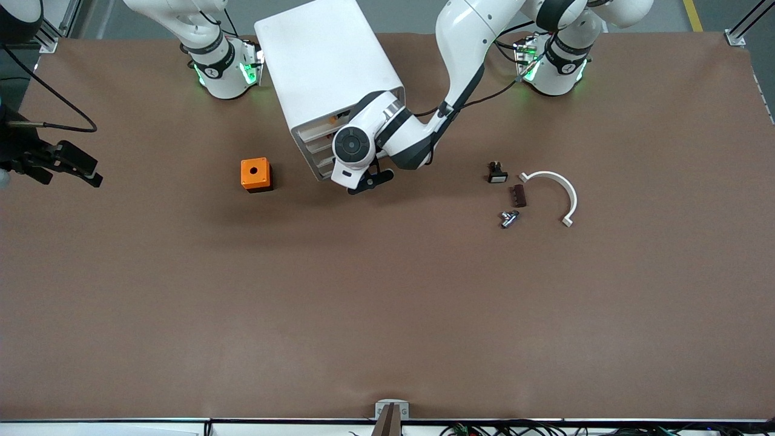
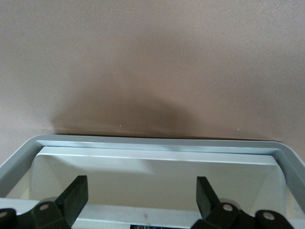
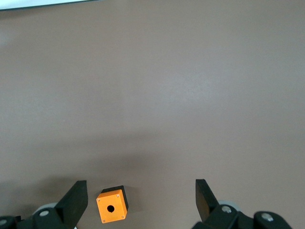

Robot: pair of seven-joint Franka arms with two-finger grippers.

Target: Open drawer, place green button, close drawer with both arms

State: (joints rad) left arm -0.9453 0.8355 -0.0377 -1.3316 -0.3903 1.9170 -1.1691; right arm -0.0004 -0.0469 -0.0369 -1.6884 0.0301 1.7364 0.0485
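Observation:
The white cabinet [image 1: 327, 54] stands between the arms' bases, its drawer fronts facing the front camera. My left gripper [image 1: 370, 180] is at those fronts and hides most of them. In the left wrist view it [image 2: 142, 183] is open over white drawer [image 2: 157, 143] fronts inside the cabinet's grey rim; I cannot tell which drawers they are. A dark bluish bit [image 2: 147, 225] shows at that view's edge. No green-capped button shows anywhere. My right gripper [image 3: 141, 187] is open and empty, high over the table above the orange cube [image 3: 112, 207]; it also shows in the front view [image 1: 66, 165].
The orange cube with a hole [image 1: 255, 174] sits beside the cabinet toward the right arm's end. Toward the left arm's end lie a small black part with a white face [image 1: 497, 174], a brown piece [image 1: 519, 195], a metal piece [image 1: 508, 218] and a white curved clip [image 1: 563, 188].

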